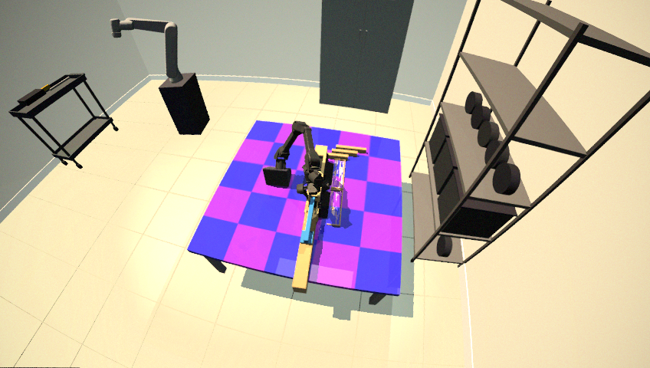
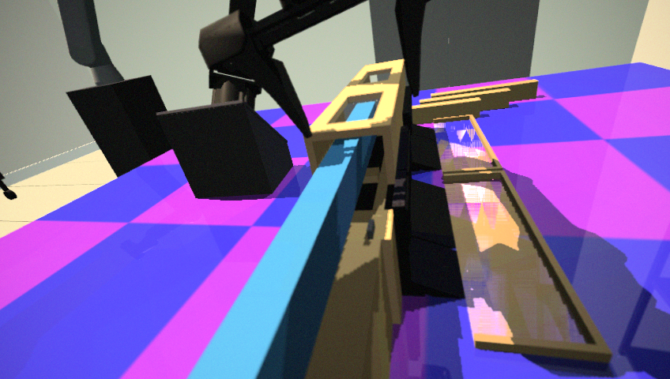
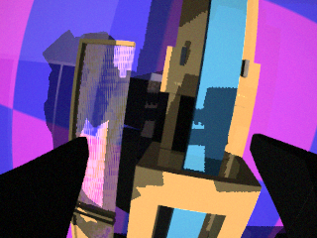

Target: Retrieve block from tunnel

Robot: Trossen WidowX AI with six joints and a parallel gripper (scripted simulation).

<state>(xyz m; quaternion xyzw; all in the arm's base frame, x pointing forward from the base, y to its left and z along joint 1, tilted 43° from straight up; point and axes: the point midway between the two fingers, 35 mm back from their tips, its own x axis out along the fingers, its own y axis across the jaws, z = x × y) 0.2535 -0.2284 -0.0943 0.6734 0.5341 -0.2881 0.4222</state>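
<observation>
Jaws wide open, nothing gripped. Fingers either side of tunnel [image 1: 320, 151] [image 2: 369, 90] [image 3: 198, 189], near open end; contact unclear. Blue bar [image 1: 310, 218] [image 2: 291, 225] [image 3: 225, 64] runs out of that end, between fingers in wrist view, ungripped. Block not visible, exact spot unclear. Rods [image 2: 470, 97] lie on tabletop [image 1: 382, 195] [image 2: 70, 263] [image 3: 284, 99].

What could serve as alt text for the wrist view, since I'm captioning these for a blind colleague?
The open tool's dark fingers stand either side of a tan tunnel, with a blue bar running into it. Left of the tunnel lies a tan-framed clear panel, on a blue and magenta checkered table.
</observation>
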